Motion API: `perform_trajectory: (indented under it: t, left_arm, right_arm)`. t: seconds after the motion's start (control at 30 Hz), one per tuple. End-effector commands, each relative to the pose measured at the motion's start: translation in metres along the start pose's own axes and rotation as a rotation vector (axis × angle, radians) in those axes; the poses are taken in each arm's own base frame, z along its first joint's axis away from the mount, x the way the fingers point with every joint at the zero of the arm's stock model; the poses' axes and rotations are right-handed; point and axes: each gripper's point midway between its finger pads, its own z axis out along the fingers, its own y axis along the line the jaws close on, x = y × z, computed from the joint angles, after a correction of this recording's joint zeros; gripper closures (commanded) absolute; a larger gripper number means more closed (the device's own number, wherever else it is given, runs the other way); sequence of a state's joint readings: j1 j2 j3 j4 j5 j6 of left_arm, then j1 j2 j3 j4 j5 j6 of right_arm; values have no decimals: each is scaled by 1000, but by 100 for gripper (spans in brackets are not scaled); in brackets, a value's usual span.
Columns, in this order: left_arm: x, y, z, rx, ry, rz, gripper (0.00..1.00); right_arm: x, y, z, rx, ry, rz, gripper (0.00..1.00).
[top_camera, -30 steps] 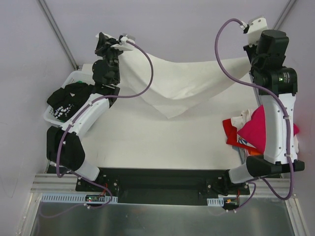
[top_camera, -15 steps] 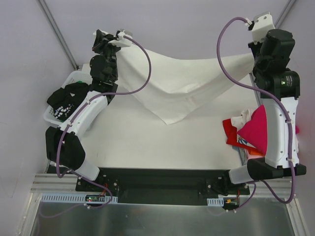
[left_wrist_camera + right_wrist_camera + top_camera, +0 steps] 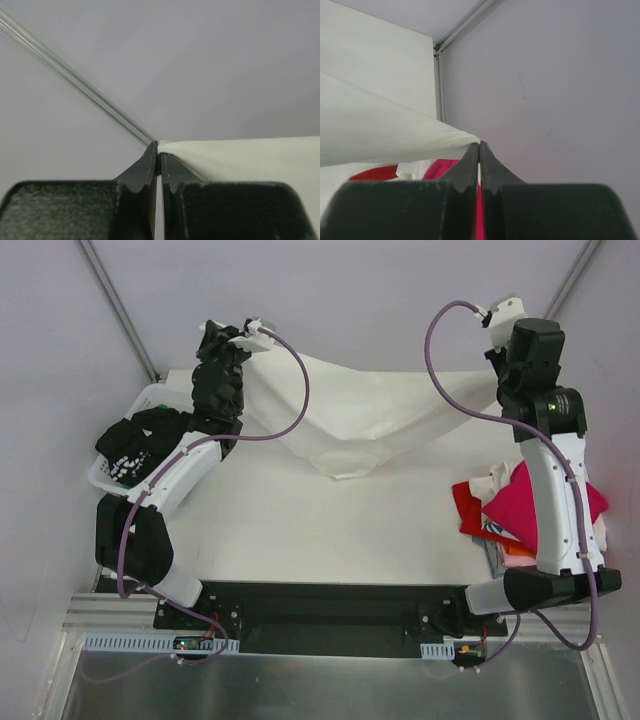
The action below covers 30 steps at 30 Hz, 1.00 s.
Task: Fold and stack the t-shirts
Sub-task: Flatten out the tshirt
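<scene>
The two arms held one white t-shirt [image 3: 370, 410] up in the air between them, in the upper middle of the top view. The left arm [image 3: 185, 465] reached to the upper left and the right arm [image 3: 555, 500] reached to the upper right. The left jaws were clenched tight on one corner of the shirt. The right jaws were clenched tight on the other corner. In both wrist views the cloth came straight out from between the pinched tips.

I think they held it like that to spread it out flat, so it could be laid down and folded. The top edge ran from arm to arm but dipped in the middle, so it was not pulled tight. The bottom hung down in a point near the surface [image 3: 300, 540]. I could not tell if that point touched.

There was open room on the surface in the middle of the frame, below the hanging shirt. A white basket [image 3: 105, 478] with a black t-shirt [image 3: 135, 440] sat at the left edge. A pile of t-shirts [image 3: 512, 502], pink and red on top, lay at the right edge, partly under the right arm. Both were well apart from the hanging shirt. The back wall looked close behind the jaws, so the free way to move was toward the bottom of the frame.
</scene>
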State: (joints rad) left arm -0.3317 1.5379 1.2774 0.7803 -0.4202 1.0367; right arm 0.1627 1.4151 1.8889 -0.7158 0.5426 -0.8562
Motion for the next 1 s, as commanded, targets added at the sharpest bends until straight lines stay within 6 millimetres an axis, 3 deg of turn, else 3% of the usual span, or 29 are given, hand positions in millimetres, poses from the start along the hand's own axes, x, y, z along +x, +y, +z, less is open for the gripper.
perform_trajectory:
  t: [0.0, 0.2, 0.3, 0.37, 0.4, 0.6, 0.73, 0.97]
  left_arm:
    - [-26, 57, -6, -141, -78, -65, 100]
    - [-40, 97, -33, -159, -102, -110, 100]
    - [-52, 130, -58, -186, -138, -142, 100]
    - [-52, 137, -68, -178, -139, -150, 100]
    - [-57, 153, -80, -199, -157, -180, 100]
    - [-58, 174, -106, -187, -155, -234, 100]
    - [-53, 153, -102, -119, -144, -211, 100]
    - [-37, 91, -79, 17, -112, -159, 100]
  right_arm:
    - [-10, -43, -38, 104, -93, 94, 99]
    - [-4, -65, -76, 131, -144, 130, 99]
    - [2, -76, -98, 144, -173, 151, 99]
    - [6, -79, -109, 147, -190, 163, 99]
    - [8, -85, -120, 157, -212, 178, 99]
    - [18, -95, -148, 164, -256, 218, 99]
    - [18, -97, -152, 168, -264, 219, 99]
    - [17, -76, -126, 118, -222, 193, 99]
